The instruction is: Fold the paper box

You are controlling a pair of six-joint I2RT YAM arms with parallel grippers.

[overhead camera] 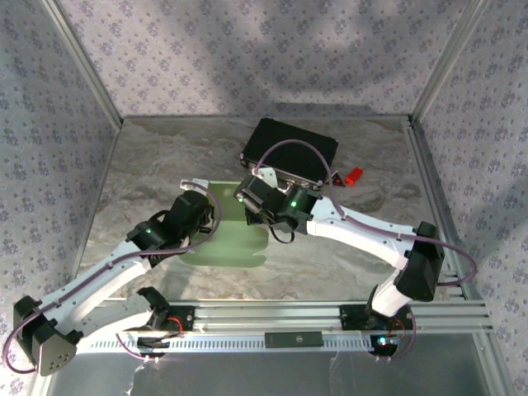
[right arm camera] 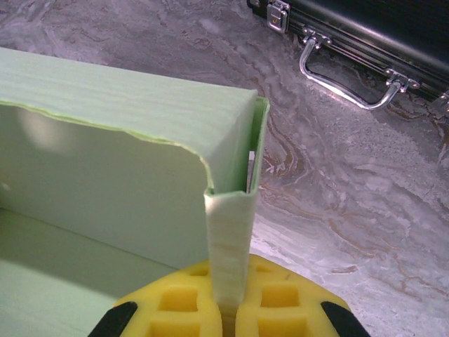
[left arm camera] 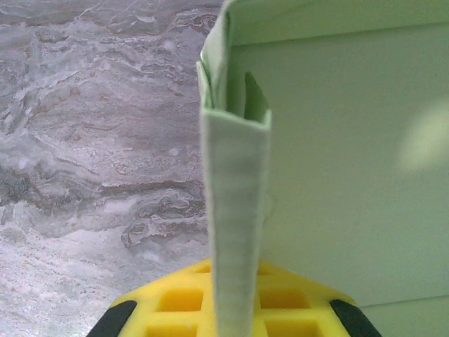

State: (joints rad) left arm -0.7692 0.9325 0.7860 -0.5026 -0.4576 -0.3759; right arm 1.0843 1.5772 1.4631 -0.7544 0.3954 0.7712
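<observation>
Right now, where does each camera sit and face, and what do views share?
Top external: above and behind the bases, looking down at the table, both arms, the paper box, the black case.
Left wrist: on the left gripper, facing a box wall pinched between its yellow fingers.
Right wrist: on the right gripper, pinching another wall, the case beyond.
Shared: all three show the box.

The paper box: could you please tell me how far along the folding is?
Done: two walls of the paper box stand upright, doubled over. In hand: the left tool and right tool each pinch a doubled wall edge. Remaining: the near part looks flat from above; whether tabs are locked is unclear.
</observation>
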